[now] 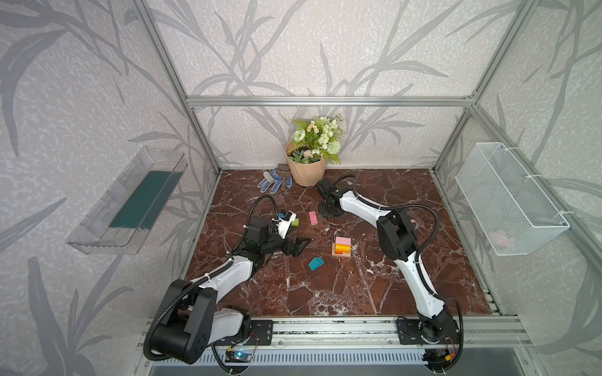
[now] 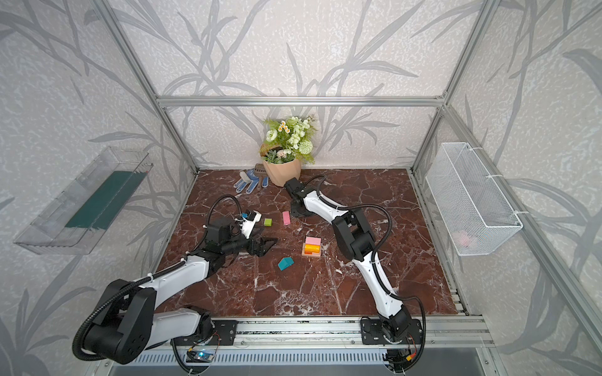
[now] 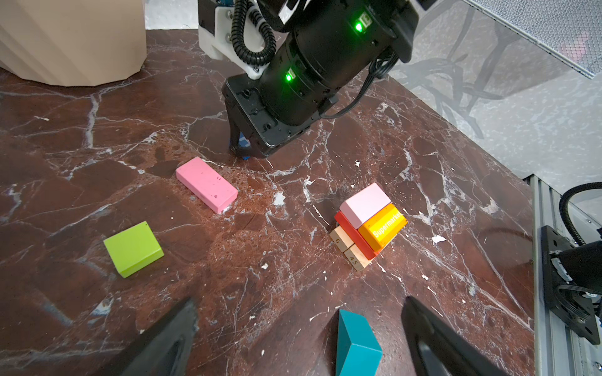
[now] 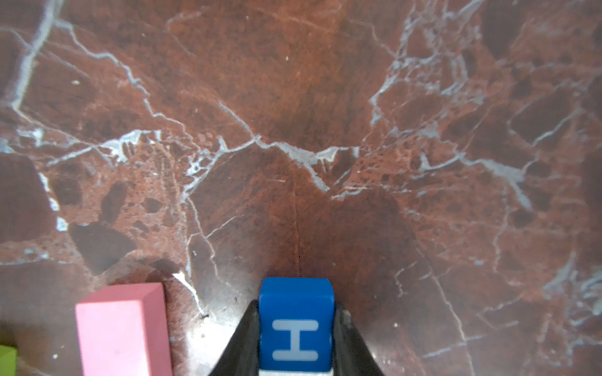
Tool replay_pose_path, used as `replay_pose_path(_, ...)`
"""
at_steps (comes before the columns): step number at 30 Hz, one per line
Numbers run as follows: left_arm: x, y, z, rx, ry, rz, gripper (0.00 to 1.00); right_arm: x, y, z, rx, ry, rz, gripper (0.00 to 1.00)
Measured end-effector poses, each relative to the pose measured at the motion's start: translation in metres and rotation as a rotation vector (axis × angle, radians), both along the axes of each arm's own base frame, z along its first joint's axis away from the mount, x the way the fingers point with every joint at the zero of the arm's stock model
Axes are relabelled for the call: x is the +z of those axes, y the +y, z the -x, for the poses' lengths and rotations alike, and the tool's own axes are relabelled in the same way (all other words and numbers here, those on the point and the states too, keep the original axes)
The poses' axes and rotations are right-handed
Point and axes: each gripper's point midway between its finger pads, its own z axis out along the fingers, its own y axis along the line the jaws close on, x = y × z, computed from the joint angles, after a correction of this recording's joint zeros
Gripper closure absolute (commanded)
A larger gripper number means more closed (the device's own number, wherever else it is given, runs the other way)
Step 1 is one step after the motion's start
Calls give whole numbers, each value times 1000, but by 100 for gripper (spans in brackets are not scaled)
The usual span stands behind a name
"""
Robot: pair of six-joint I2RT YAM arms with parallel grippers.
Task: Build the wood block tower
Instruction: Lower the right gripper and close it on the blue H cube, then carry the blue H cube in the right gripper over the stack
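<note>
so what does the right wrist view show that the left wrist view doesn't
Only the right wrist view: the white H on the blue cube, pinched in the right gripper. Only the left wrist view: the tower, teal house piece, flowerpot and open left gripper. Both: the loose pink block, green cube, marble table and right gripper.

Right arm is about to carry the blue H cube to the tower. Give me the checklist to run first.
1. Right gripper closed against both sides of blue H cube: ok.
2. Cube lifted off the table: cannot tell.
3. Loose pink block apart from that gripper: ok.
4. Left gripper open, empty, away from the tower: ok.
5. Tower standing, pink and orange on top: ok.
</note>
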Motion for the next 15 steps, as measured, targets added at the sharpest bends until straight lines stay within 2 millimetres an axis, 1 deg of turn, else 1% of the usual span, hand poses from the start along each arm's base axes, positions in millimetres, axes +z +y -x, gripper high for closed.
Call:
replay_pose_path(2, 0, 0, 0, 0, 0, 0, 1, 1, -2, 1, -4, -5, 2, 76)
replay_pose_path(4, 0, 0, 0, 0, 0, 0, 1, 1, -7, 8, -9, 0, 5, 76)
replay_pose_path(8, 0, 0, 0, 0, 0, 0, 1, 5, -25, 37, -20, 29, 22, 76)
replay_pose_path(11, 0, 0, 0, 0, 0, 0, 1, 23, -38, 52, -33, 12, 13, 76)
replay_pose_path(15, 0, 0, 0, 0, 0, 0, 1, 64, -46, 62, -52, -63, -37, 76)
